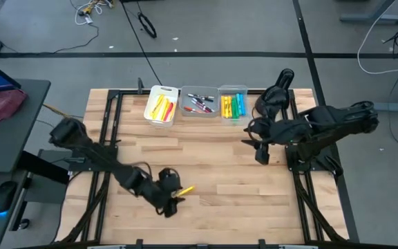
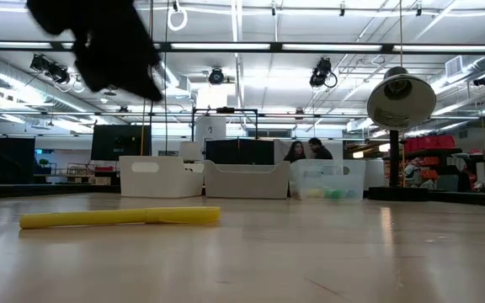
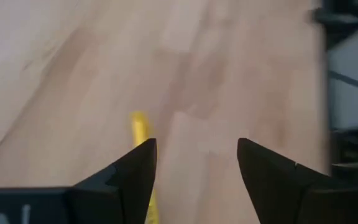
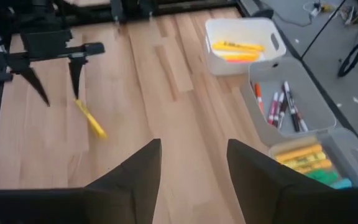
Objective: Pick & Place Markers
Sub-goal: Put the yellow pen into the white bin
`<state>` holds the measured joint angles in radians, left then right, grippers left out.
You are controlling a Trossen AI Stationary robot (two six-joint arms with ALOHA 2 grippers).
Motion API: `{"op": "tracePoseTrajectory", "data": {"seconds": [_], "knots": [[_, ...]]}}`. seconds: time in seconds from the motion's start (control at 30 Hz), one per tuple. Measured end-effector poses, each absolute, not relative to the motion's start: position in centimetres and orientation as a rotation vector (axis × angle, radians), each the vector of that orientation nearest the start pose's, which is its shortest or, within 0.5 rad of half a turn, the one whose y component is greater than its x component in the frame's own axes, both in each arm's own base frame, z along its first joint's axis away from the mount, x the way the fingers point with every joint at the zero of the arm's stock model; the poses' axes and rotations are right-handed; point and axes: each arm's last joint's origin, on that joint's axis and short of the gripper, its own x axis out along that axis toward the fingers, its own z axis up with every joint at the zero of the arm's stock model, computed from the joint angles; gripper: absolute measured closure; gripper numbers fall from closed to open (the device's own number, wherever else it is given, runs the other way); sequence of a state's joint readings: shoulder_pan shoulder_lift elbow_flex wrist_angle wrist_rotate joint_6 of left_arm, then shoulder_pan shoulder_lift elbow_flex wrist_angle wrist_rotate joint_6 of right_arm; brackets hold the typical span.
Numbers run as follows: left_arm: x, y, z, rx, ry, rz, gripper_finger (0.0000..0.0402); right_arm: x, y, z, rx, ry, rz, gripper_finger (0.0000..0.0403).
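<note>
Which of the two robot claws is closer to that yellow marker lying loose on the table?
The left. The left gripper hangs open right beside the yellow marker; the right gripper waits open farther off, near the bins.

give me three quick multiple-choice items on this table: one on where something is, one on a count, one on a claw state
1. Where is the loose yellow marker?
A. in the middle bin
B. on the table by the left claw
C. in the right claw

2. How many bins stand at the far edge?
A. three
B. one
C. five

3. How is the left claw?
A. shut on the marker
B. out of view
C. open, holding nothing

Answers:
1 B, it lies on the wood beside that claw.
2 A, the left bin, middle bin and right bin sit side by side.
3 C, the wrist view shows its fingers apart above the table.
</note>
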<state>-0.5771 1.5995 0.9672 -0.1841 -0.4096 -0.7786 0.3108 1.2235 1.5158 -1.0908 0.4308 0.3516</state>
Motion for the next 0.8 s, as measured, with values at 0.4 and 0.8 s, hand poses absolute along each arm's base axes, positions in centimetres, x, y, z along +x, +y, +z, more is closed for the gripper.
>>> {"op": "tracePoseTrajectory", "data": {"seconds": [0.4,0.8], "knots": [[28.8,-18.1,13.2,-0.331,0.791,0.352,0.0184,19.8,6.1,41.0,0.018,0.756,-0.209,0.0218],[28.5,-18.1,10.3,-0.225,0.908,0.369,0.0264,19.8,6.0,41.0,0.049,0.738,-0.262,0.0218]]}}
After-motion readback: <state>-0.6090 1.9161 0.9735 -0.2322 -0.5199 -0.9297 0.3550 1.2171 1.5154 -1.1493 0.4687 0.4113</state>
